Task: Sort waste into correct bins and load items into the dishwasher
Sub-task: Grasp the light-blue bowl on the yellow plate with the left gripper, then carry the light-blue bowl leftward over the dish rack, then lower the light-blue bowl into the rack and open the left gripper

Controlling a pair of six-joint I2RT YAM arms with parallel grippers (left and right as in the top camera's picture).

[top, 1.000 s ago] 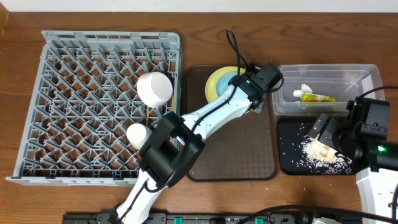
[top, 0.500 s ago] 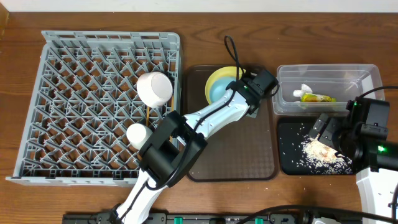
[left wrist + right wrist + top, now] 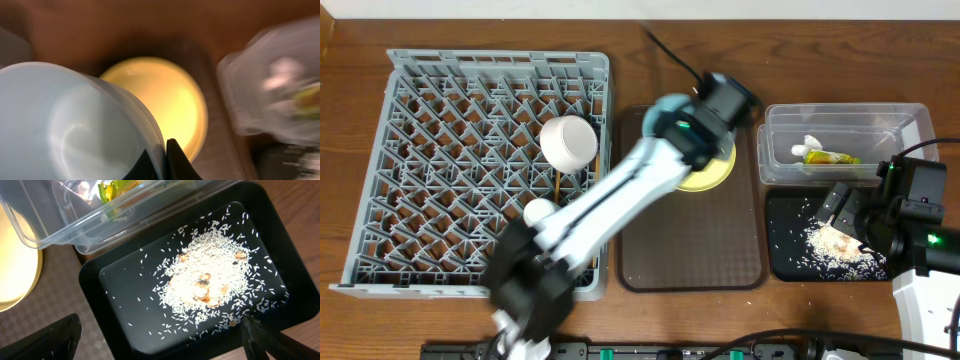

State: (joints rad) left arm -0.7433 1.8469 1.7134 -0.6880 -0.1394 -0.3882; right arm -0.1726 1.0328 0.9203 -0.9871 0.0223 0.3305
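While right tool [image 3: 160, 339] stays agape, left tool [image 3: 161, 161] has clamped blue bowl [image 3: 75, 125], apparently lifted off yellow plate [image 3: 170, 100].

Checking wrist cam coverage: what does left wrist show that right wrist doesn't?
Left wrist only: the light blue bowl, its rim pinched in the left gripper. Right wrist only: rice crumbs piled in the black tray. Both: the yellow plate and the clear tub, blurred in the left wrist view.
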